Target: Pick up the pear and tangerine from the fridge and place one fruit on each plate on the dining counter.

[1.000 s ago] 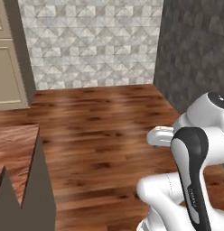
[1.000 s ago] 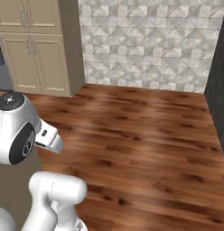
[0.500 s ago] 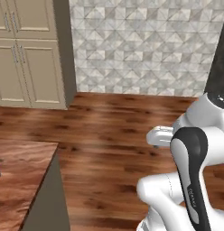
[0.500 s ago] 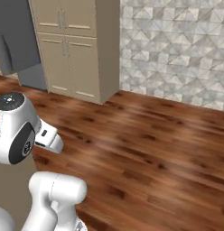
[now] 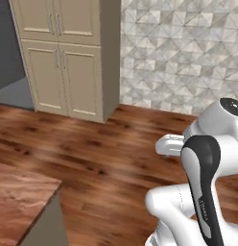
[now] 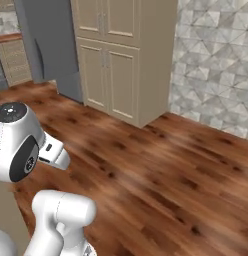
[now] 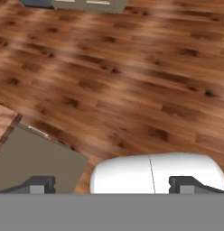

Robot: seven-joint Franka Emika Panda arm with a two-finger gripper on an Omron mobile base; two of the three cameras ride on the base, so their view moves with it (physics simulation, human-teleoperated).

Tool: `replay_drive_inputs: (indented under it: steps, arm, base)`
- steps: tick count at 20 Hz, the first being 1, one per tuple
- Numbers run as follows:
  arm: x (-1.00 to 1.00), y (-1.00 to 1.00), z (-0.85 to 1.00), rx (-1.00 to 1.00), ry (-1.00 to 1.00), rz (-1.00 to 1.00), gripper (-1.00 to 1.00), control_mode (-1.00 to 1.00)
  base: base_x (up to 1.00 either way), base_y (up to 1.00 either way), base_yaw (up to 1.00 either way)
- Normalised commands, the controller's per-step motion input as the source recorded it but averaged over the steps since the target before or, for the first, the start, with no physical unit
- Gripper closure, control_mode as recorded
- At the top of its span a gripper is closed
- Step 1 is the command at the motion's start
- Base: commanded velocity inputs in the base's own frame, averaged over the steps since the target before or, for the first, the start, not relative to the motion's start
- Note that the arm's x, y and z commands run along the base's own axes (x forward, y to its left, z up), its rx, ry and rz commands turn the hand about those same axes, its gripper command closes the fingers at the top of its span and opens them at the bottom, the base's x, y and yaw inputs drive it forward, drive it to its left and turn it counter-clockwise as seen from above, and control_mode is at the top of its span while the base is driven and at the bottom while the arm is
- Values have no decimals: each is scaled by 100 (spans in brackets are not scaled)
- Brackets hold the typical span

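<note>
Zero fruit or plates in sight; base looks to be in transit, likely heading for the fridge.

Wood floor (image 5: 106, 158) takes most of each base view, bare and open, nothing blocking a drive across it. Patterned grey tile wall (image 5: 188, 57) at 1 o'clock in left base view. Beige cupboards (image 6: 121, 55) at 12 in right base view, tall double doors, shut. Fridge (image 6: 48, 45) just left of them at 11 o'clock, plain grey, appears open; pear and tangerine are presumably inside, can't confirm. Dining table (image 5: 17, 202) corner at 8 o'clock in left base view, glossy reddish top on grey-brown base; bare on the part shown.

Arm is folded close over the base, tucked probably for travel. Gripper (image 7: 111, 182) in hand view points down at floor, fingers (image 7: 39, 184) spread wide, nothing between them.

Judgement: fetch step not begun; the fridge door already appears open, dining table corner is the nearest obstacle.
</note>
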Motion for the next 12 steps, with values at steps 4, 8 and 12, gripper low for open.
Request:
replay_drive_inputs:
  steps: [4,8,12]
  arm:
    - [0,0,0,0,0,0,-100,100]
    - [0,0,0,0,0,0,-100,100]
    - [0,0,0,0,0,0,-100,100]
  base:
    - [84,-57,43]
    - [88,-52,43]
    - [96,-42,45]
